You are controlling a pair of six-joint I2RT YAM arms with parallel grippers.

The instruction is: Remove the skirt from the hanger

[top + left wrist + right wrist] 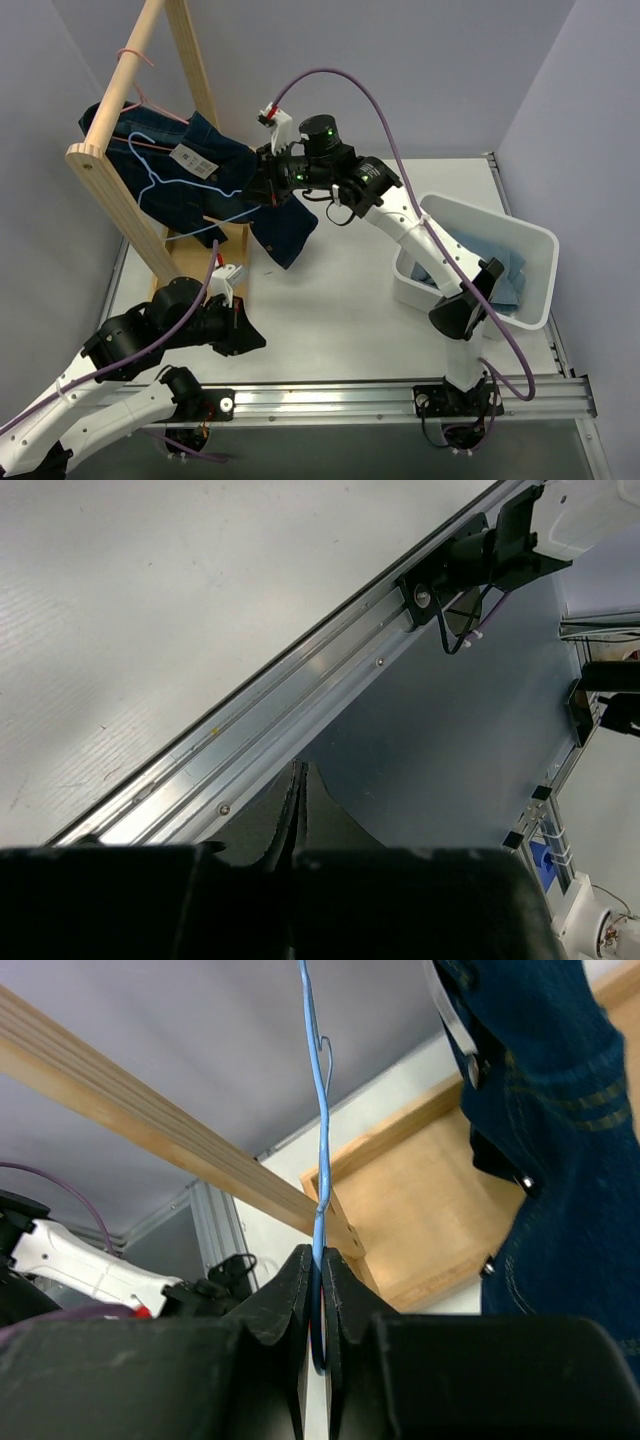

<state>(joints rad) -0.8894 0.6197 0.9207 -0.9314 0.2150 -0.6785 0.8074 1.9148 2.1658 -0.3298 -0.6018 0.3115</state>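
Right gripper [317,1295] clamped on blue hanger [318,1110] wire, which runs straight out from fingertips. We see denim skirt [200,165] hung on pink hanger, just beside grip, toward wooden rack [120,205]. Left gripper [298,790] pinched together, empty, well apart.

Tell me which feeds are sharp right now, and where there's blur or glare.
Top external: even light, sharp on the skirt. Left wrist: the left gripper is a dark, unfocused mass, with mild sheen on the rail. Right wrist: the right gripper is blurred, the hanger wire crisp.
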